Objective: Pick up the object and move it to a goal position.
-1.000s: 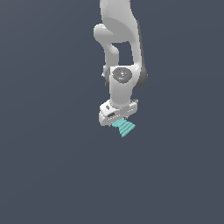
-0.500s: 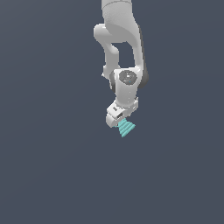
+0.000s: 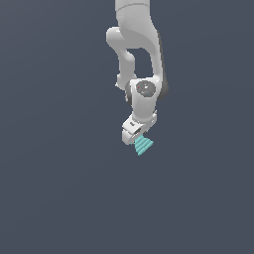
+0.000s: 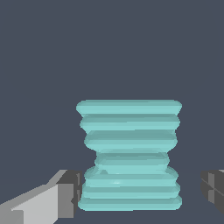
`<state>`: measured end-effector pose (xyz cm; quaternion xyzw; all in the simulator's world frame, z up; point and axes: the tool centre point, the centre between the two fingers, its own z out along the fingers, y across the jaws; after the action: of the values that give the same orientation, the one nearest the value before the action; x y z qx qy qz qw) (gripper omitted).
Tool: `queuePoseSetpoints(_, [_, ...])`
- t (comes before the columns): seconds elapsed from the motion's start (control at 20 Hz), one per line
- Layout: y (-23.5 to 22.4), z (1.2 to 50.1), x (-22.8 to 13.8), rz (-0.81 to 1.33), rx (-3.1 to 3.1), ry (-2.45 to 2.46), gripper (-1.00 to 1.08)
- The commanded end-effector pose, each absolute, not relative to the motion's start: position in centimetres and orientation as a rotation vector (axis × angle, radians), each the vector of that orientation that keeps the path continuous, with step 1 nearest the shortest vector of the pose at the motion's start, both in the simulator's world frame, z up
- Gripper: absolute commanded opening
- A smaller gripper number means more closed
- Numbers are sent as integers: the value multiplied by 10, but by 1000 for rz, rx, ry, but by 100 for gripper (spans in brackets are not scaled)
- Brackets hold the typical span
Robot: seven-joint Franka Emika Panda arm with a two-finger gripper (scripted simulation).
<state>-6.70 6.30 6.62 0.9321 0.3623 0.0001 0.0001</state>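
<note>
Object: small teal flat piece [image 3: 144,146] with parallel rounded ridges, wide at both ends and pinched at the waist [image 4: 130,157], like a bow-tie seen flat.
Object place: just below the white gripper and slightly toward the exterior view's right of it, its upper narrow end tucked under the gripper body; whether it rests on the floor cannot be told.
Gripper: white two-finger claw [image 3: 133,136] at the end of the white jointed arm [image 3: 136,47], pointing down and tilted.
Claw state: spread. In the wrist view one dark-tipped grey finger [image 4: 65,196] stands right at one side of the teal piece's lower ridges, touching it or nearly so, while the other dark finger [image 4: 213,188] is apart from the opposite side with plain ground showing between.
Object between fingers: yes, the teal piece lies in the span between the two fingers, nearer the grey-sided one.
Ridges: about eight, running across from finger to finger, stacked away from the camera.
Arm: rises from the gripper straight up past a round wrist joint [image 3: 145,89] with a dark disc, out of the exterior view's upper edge.
Ground: flat slate-grey surface [image 3: 59,188] on all sides of the teal piece.
</note>
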Motion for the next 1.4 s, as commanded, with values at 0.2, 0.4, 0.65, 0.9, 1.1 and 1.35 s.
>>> queuePoseSetpoints(0.2, [63,43,-68,-1,2926,1143,100])
queuePoseSetpoints(0.4, [63,25,-69,0,2925,1146,100])
queuePoseSetpoints(0.65, [63,18,-68,0,2925,1147,100])
queuePoseSetpoints(0.9, [63,18,-68,0,2925,1147,-100])
queuePoseSetpoints(1.1, [63,18,-68,0,2925,1147,-100])
queuePoseSetpoints(1.35, [63,32,-65,15,2921,1144,-100])
